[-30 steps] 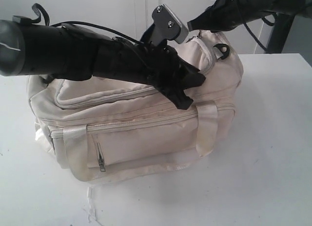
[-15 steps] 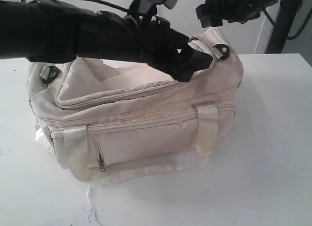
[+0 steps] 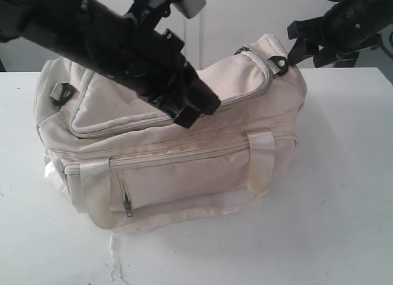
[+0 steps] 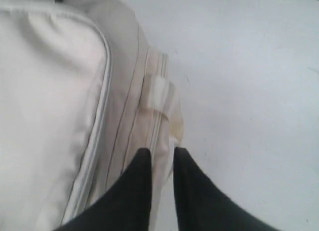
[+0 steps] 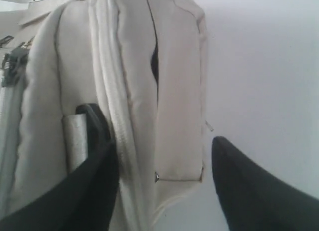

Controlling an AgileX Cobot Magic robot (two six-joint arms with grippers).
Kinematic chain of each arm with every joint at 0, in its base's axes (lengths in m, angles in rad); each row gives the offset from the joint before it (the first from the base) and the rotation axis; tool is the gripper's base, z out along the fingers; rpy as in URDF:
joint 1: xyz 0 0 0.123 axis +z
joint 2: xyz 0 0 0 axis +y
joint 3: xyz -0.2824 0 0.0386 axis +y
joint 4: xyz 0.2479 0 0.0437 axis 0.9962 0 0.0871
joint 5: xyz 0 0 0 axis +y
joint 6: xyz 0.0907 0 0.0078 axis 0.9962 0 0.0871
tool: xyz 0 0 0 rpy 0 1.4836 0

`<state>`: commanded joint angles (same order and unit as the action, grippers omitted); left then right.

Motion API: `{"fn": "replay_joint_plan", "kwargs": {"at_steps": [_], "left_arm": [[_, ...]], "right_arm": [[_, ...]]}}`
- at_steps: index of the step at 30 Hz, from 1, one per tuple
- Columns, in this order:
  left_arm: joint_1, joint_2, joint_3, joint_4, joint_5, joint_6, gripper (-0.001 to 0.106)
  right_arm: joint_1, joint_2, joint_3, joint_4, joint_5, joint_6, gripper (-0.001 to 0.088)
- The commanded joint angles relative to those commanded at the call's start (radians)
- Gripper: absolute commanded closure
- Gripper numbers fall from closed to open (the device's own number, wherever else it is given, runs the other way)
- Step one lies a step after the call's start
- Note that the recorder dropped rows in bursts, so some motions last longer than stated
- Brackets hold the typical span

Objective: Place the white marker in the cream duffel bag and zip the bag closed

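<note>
The cream duffel bag (image 3: 178, 150) sits mid-frame on the white table (image 3: 344, 193), its top zip closed, contents hidden; the white marker is unseen. Left claw (image 4: 160, 164), fingers nearly together and empty, hovers over it. Right claw (image 5: 164, 166) gapes wide, upper right.

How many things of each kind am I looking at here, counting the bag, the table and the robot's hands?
Cream duffel bag: 1
White table: 1
Black robot hands: 2, the left hand over the bag's top and the right hand by the bag's far end
Total: 4
</note>
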<state>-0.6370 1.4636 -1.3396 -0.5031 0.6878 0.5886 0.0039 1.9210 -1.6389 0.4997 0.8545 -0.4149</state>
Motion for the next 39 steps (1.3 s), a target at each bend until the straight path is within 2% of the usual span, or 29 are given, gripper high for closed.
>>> {"fn": "replay_joint_plan", "kwargs": {"at_steps": [3, 5, 7, 8, 9, 12, 16, 20, 25, 27, 30, 32, 34, 37, 39], "left_arm": [[0.032, -0.043, 0.0, 0.018, 0.027, -0.024, 0.089], [0.051, -0.072, 0.0, 0.018, 0.042, -0.024, 0.089], [0.071, -0.102, 0.0, 0.028, 0.062, -0.024, 0.089], [0.082, -0.115, 0.0, 0.047, 0.072, -0.024, 0.089], [0.095, -0.127, 0.0, 0.067, 0.084, -0.029, 0.089], [0.144, -0.152, 0.0, 0.116, 0.121, -0.069, 0.089], [0.241, -0.166, 0.0, 0.165, 0.155, -0.136, 0.089], [0.329, -0.166, 0.0, 0.168, 0.139, -0.15, 0.089], [0.397, -0.166, 0.0, 0.168, 0.095, -0.164, 0.089], [0.417, -0.164, 0.0, 0.168, 0.066, -0.181, 0.089], [0.456, -0.164, 0.0, 0.168, 0.028, -0.241, 0.09], [0.495, -0.164, 0.0, 0.168, -0.005, -0.27, 0.09], [0.54, -0.164, 0.0, 0.168, -0.039, -0.301, 0.093], [0.608, -0.164, 0.0, 0.168, -0.028, -0.304, 0.105], [0.642, -0.166, 0.0, 0.172, -0.005, -0.302, 0.105]], "right_arm": [[0.005, 0.038, 0.0, 0.026, -0.002, -0.061, 0.0419], [0.006, 0.05, 0.0, 0.023, 0.0, -0.067, 0.0583], [0.006, 0.052, 0.0, 0.023, 0.022, -0.107, 0.0819], [0.006, 0.049, 0.0, 0.023, 0.039, -0.118, 0.0864], [0.006, 0.043, 0.0, 0.023, 0.058, -0.122, 0.0869], [0.006, 0.017, 0.008, 0.009, 0.096, -0.102, 0.0868], [0.006, -0.04, 0.044, -0.009, 0.151, -0.07, 0.0868], [0.006, -0.094, 0.102, -0.007, 0.175, -0.048, 0.0868], [0.006, -0.117, 0.134, -0.009, 0.129, -0.049, 0.0842], [0.006, -0.117, 0.134, -0.023, 0.122, -0.04, 0.0742], [0.004, -0.122, 0.134, -0.094, 0.106, 0.026, 0.0488], [0.004, -0.138, 0.131, -0.184, 0.099, 0.082, 0.0336], [0.004, -0.158, 0.108, -0.308, 0.101, 0.137, 0.0261], [0.004, -0.204, 0.076, -0.448, 0.101, 0.178, 0.0305], [0.002, -0.24, 0.064, -0.524, 0.101, 0.187, 0.0456]]}}
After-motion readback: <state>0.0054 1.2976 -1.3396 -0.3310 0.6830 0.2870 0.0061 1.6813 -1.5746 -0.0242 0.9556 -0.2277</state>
